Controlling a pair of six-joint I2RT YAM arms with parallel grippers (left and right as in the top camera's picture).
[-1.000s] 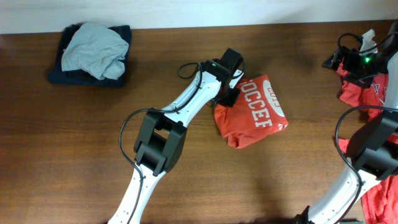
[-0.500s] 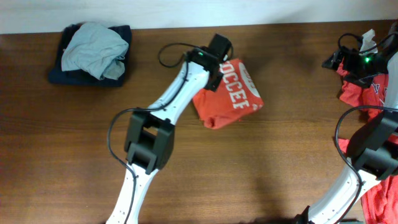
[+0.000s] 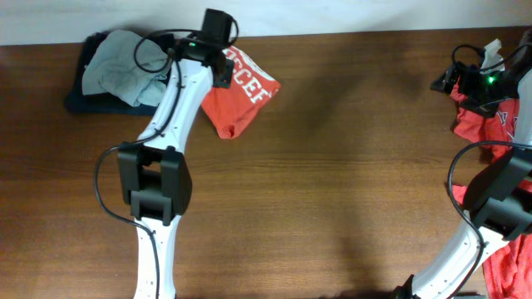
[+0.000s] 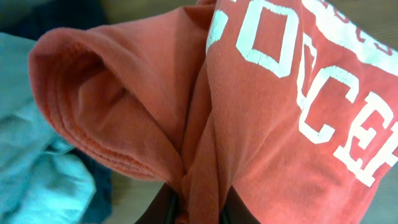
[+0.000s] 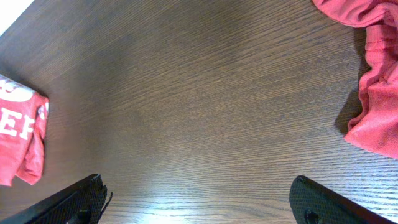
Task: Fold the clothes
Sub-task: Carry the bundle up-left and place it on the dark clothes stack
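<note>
A folded orange-red T-shirt [image 3: 243,104] with white "SOCCER" lettering hangs above the back left of the table. My left gripper [image 3: 221,65] is shut on its bunched edge. In the left wrist view the shirt [image 4: 280,124] fills the frame, and a fold of it is pinched between the jaws of the left gripper [image 4: 202,210]. My right gripper [image 3: 445,80] is at the far right back. In its own view the right gripper [image 5: 202,199] stands open over bare wood with nothing between its fingers. More crumpled orange-red clothes [image 3: 490,116] lie beside it.
A pile of grey and navy garments [image 3: 125,71] sits at the back left corner, just left of the held shirt. Another red garment [image 3: 509,257] lies at the front right edge. The table's back edge runs right behind the left gripper.
My left arm has swung left and back, carrying the folded shirt from the table's middle to beside the grey and navy pile. The right arm has stayed still.
</note>
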